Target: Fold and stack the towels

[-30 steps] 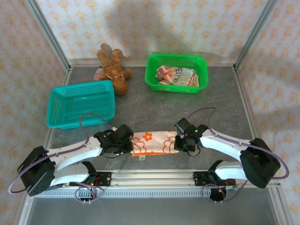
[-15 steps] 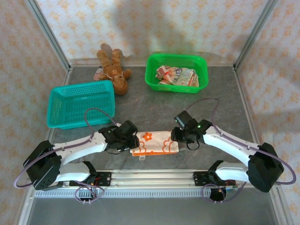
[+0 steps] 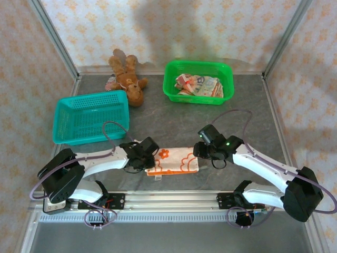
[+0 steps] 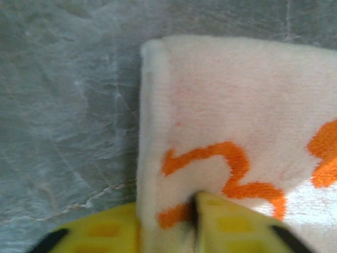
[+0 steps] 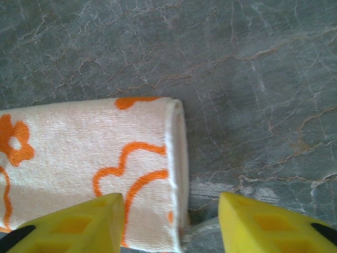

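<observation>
The flower towel (image 3: 172, 161) lies on the tabletop (image 3: 237, 116) folded into a long strip, the left claw (image 3: 149, 156) clamped on one end and the right claw (image 3: 199, 153) spread apart over the other, while more towels (image 3: 199, 85) in the green basket (image 3: 171, 95) wait to be folded.

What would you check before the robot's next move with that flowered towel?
1. Folded towel lying flat on the table: ok.
2. Left gripper pinching one end of it: ok.
3. Right gripper gripping the other end: not ok, jaws open astride it.
4. More towels waiting in the green basket: ok.
5. Teddy bear well away from both arms: ok.
6. Lower layers lined up: cannot tell.
</observation>
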Controlling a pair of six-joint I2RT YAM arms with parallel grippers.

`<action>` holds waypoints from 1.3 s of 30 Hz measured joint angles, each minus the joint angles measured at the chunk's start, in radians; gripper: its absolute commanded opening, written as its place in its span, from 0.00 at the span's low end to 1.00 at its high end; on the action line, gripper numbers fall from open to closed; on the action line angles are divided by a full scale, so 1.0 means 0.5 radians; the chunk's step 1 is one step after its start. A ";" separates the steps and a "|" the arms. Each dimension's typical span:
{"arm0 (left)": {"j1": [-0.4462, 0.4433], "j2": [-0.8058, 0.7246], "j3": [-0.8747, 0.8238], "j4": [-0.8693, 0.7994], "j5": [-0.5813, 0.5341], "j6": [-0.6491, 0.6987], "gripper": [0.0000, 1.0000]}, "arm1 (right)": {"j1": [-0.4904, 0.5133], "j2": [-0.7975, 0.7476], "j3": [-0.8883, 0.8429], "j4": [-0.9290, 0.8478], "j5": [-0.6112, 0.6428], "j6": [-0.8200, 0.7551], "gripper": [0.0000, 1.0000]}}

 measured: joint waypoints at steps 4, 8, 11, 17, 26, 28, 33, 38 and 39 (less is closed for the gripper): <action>-0.023 0.046 0.085 -0.024 -0.027 0.042 0.00 | 0.000 -0.039 0.067 -0.022 0.070 -0.012 0.77; -0.024 0.079 0.257 -0.224 -0.096 0.135 0.00 | 0.000 -0.052 0.170 -0.041 0.138 -0.043 0.99; 0.036 0.079 0.504 -0.459 -0.166 0.259 0.00 | 0.000 -0.052 0.240 -0.045 0.189 -0.056 0.99; 0.268 0.090 1.035 -0.768 -0.264 0.535 0.00 | -0.002 -0.029 0.340 -0.047 0.269 -0.086 0.99; 0.485 0.371 1.775 -1.167 -0.430 0.934 0.00 | -0.002 0.022 0.349 -0.047 0.300 -0.094 0.99; 0.552 0.414 1.878 -1.254 -0.461 1.009 0.00 | -0.005 0.030 0.352 -0.048 0.300 -0.095 0.99; 0.734 0.447 2.089 -1.438 -0.522 1.160 0.00 | -0.005 0.070 0.386 -0.049 0.300 -0.105 0.99; 0.886 0.440 2.240 -1.595 -0.571 1.278 0.00 | -0.005 0.108 0.417 -0.049 0.299 -0.119 0.99; 0.914 0.436 2.252 -1.623 -0.580 1.306 0.00 | -0.005 0.111 0.418 -0.048 0.299 -0.124 0.99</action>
